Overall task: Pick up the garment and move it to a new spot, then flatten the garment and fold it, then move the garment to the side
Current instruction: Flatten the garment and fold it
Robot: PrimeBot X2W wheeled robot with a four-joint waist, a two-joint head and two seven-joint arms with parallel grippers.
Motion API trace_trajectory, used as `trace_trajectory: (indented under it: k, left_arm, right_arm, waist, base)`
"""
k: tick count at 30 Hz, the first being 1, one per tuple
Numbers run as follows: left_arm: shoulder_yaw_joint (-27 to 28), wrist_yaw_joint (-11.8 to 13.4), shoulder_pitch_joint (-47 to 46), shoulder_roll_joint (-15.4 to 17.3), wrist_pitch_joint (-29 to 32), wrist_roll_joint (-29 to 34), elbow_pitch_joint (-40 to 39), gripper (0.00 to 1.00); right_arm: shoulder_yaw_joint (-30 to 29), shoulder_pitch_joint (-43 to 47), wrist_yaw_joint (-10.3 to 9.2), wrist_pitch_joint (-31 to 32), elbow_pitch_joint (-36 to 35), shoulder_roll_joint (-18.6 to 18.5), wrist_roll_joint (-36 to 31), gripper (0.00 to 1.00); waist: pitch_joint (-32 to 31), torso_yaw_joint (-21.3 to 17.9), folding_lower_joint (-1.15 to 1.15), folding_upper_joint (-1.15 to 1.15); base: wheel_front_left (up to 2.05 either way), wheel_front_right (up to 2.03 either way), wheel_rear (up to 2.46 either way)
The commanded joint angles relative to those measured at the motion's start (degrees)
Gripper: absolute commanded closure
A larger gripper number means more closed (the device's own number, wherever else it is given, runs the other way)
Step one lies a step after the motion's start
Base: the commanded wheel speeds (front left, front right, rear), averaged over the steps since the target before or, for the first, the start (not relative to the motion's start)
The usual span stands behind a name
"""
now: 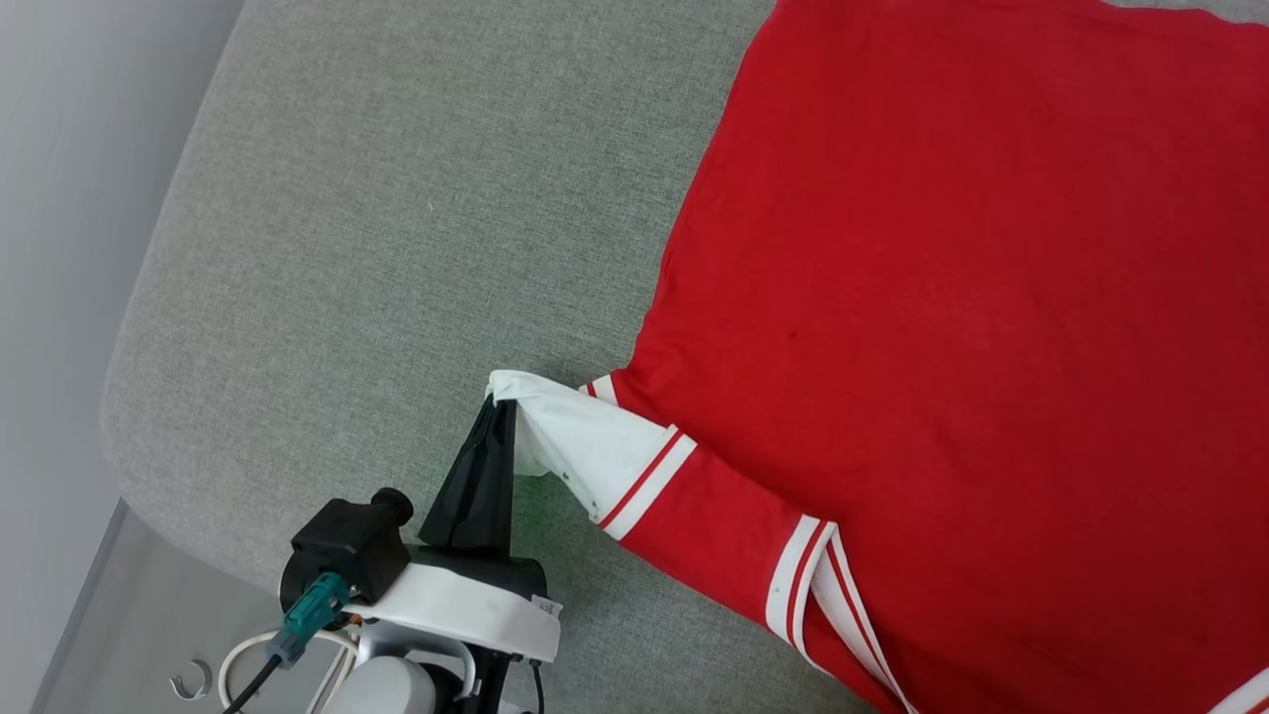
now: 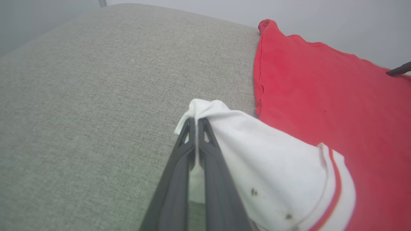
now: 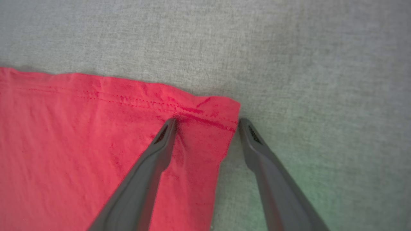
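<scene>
Nearest, the left gripper (image 1: 501, 409) pinches the tip of the white sleeve (image 1: 585, 446), its fingers pressed together on the cloth. Draw it outward, low and gently, so the sleeve lies flat. Beyond, the shirt (image 1: 942, 297) spreads red over the grey cushion (image 1: 377, 248). At the far hem corner (image 3: 221, 112), the right gripper (image 3: 207, 123) stands spread astride the edge and should close before tugging.

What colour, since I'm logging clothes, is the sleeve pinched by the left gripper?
The sleeve is white, red-striped at its seam; the left wrist view shows it best.
</scene>
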Motion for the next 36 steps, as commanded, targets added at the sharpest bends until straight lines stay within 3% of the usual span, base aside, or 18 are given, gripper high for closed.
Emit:
trace_trajectory:
  k: [1, 2, 4, 13, 22, 29, 36]
  left_arm:
    - [0.4, -0.1, 0.1, -0.4, -0.4, 0.6, 0.2, 1.00]
    - [0.7, -0.4, 0.1, -0.7, -0.4, 0.7, 0.4, 1.00]
    - [1.3, -0.8, 0.0, -1.2, -0.4, 1.1, 0.6, 1.00]
    - [3.9, -3.0, 1.0, -2.9, -0.4, 2.4, 2.3, 1.00]
    - [5.7, -3.5, 3.2, -2.1, -0.4, 2.4, 4.7, 1.00]
    - [7.1, -2.3, 5.7, 0.2, 1.4, 1.8, 5.0, 1.00]
    - [9.0, -0.7, 9.5, 3.0, 4.1, 0.9, 3.8, 1.00]
  right_arm:
    - [0.3, 4.3, -0.04, 3.0, 3.3, 3.0, -0.5, 0.00]
    - [0.1, 4.5, -0.04, 4.1, 3.2, 3.3, -0.8, 0.55]
    - [-0.2, 4.6, -0.04, 5.0, 2.4, 3.8, -1.0, 1.00]
    - [5.1, 1.6, -0.04, 1.8, -5.4, 0.1, 0.6, 1.00]
    - [13.6, 4.8, -0.04, 2.7, -14.0, -6.7, 7.7, 1.00]
    - [17.1, 15.3, -0.04, 3.6, -22.4, -11.8, 15.4, 1.00]
    - [15.7, 33.7, -0.04, 3.2, -31.0, -14.2, 21.6, 1.00]
  waist:
    - [0.0, 0.0, -0.01, 0.00]
    - [0.1, -0.1, -0.01, 0.00]
    - [0.2, 0.0, -0.01, 0.00]
    - [-2.1, -0.8, -0.01, 0.00]
    - [-10.0, -6.1, -0.01, 0.00]
    - [-18.0, -13.2, -0.01, 0.00]
    - [-23.9, -22.0, -0.01, 0.00]
  base:
    - [0.00, 0.00, 0.00]
    - [0.00, 0.00, 0.00]
    - [0.00, 0.00, 0.00]
    - [0.00, 0.00, 0.00]
    - [0.00, 0.00, 0.00]
    - [0.00, 0.00, 0.00]
    - [0.00, 0.00, 0.00]
